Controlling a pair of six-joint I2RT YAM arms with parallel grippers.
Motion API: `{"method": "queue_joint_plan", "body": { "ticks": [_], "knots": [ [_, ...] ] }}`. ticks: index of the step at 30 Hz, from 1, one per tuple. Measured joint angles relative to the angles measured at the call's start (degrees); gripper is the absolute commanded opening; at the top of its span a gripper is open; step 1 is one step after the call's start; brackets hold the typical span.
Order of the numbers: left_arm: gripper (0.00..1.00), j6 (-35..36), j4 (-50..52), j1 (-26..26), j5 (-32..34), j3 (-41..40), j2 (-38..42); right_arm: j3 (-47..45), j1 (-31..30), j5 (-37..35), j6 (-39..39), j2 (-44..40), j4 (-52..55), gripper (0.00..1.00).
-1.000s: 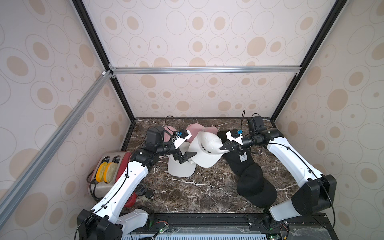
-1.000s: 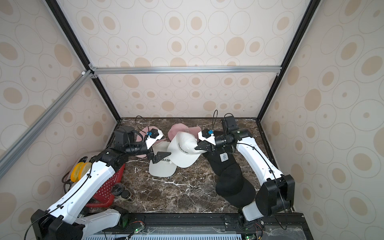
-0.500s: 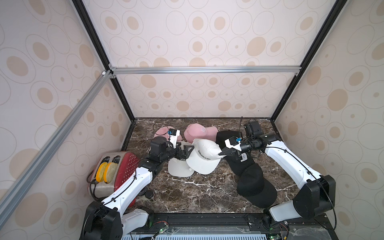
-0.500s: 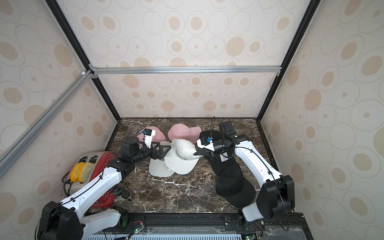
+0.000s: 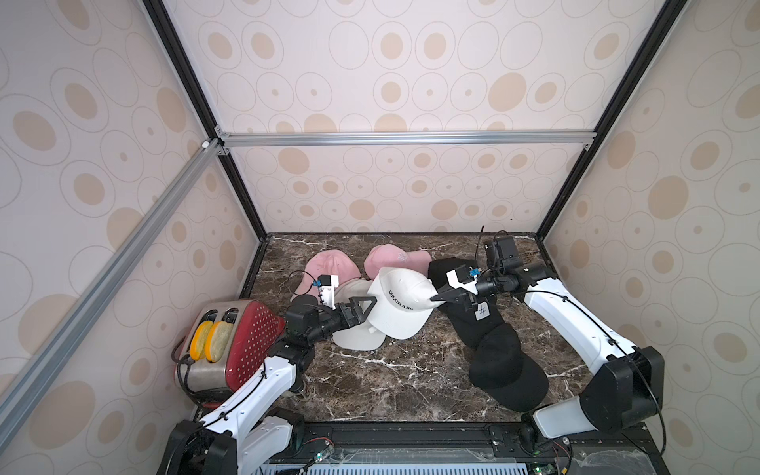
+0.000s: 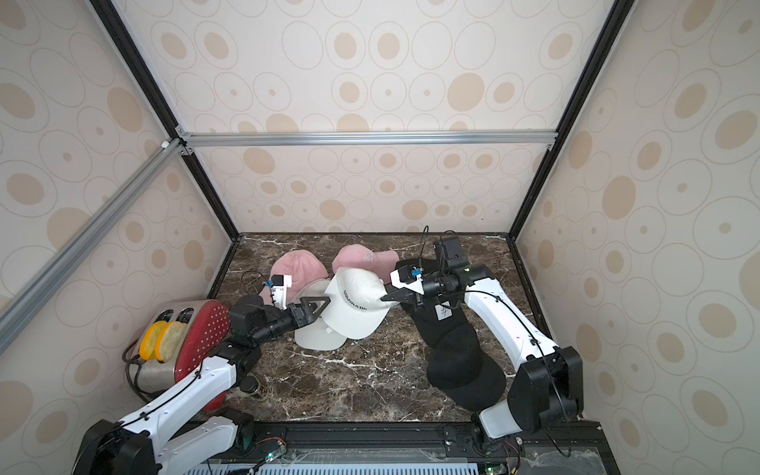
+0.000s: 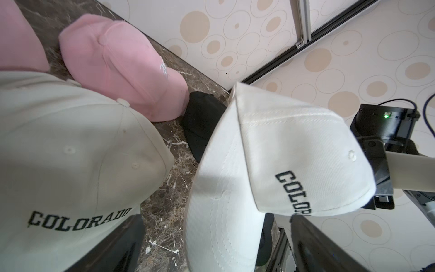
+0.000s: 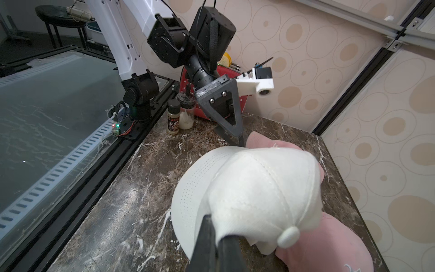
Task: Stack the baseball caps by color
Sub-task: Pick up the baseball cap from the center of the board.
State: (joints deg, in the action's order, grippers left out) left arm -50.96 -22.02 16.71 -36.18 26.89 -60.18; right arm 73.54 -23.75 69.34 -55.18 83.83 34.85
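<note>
White cap (image 5: 401, 304) is dangling from the clenched right gripper (image 5: 435, 297), left gripper (image 5: 368, 310) gaping alongside; left wrist view alone is showing lettering on the lower cap (image 7: 70, 153).

A white cap (image 5: 401, 304) lettered "COLORADO" hangs tilted, pinched at its crown, with its brim lowest. Partly under it, a second white cap (image 5: 355, 335) lies crown up. Behind it, two pink caps (image 5: 331, 267) sit side by side. To its right, black caps (image 5: 508, 370) overlap in a row; an untagged cap (image 5: 473, 329) lies nearest.
</note>
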Motion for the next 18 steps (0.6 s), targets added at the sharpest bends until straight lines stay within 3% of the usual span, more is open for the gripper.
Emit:
{"method": "queue_joint_plan", "body": {
  "ticks": [6, 12, 18],
  "knots": [
    [0.87, -3.23, -7.82, 0.00, -2.78, -2.21, -3.52, 0.00, -0.07, 1.25, 2.27, 0.00, -2.84, 0.00],
    [0.59, -6.75, -18.10, -0.02, -5.40, -4.35, -4.79, -0.39, -0.20, 1.57, 3.32, 0.00, -4.61, 0.00],
    [0.29, -7.37, -21.38, -0.22, -5.51, -5.27, -3.69, -1.51, -0.35, 1.99, 4.74, 0.04, -6.03, 0.00]
  ]
}}
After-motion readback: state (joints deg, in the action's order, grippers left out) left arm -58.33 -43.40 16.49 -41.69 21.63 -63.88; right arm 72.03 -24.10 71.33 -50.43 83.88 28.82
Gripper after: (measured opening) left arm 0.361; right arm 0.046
